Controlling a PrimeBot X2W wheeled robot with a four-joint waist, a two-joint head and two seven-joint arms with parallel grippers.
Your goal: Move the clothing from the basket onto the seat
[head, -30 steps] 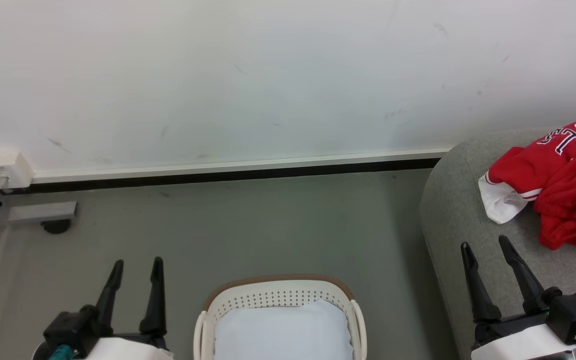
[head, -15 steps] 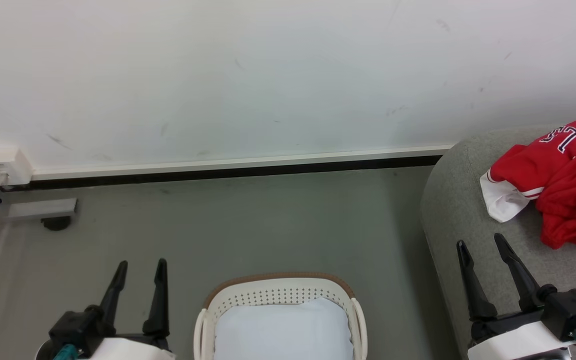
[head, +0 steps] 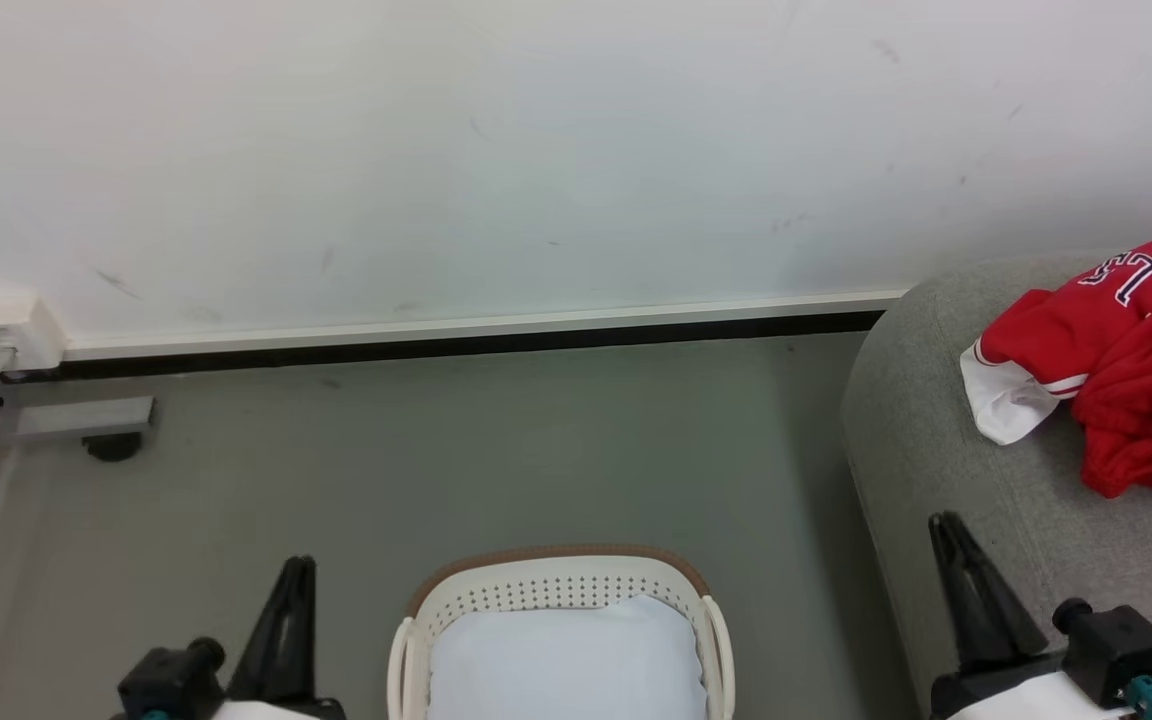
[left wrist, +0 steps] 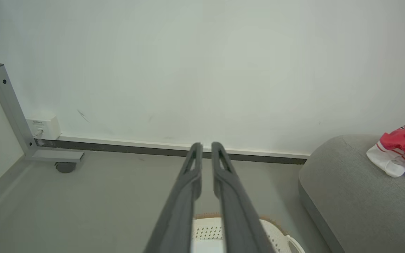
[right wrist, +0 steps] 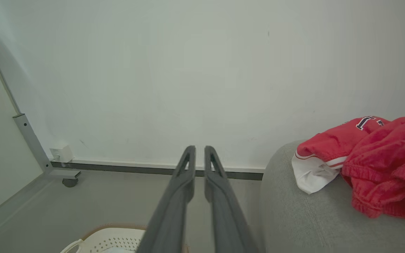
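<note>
Judging the clothing settled by the seat's far edge, we park left gripper and right gripper closed, empty — clear of the basket.

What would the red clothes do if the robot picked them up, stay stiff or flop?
Probably flop: the red clothing lies crumpled in soft folds on the seat, so it would likely droop when lifted. It looks thin, so probably light. Being cloth, it should not roll.
</note>
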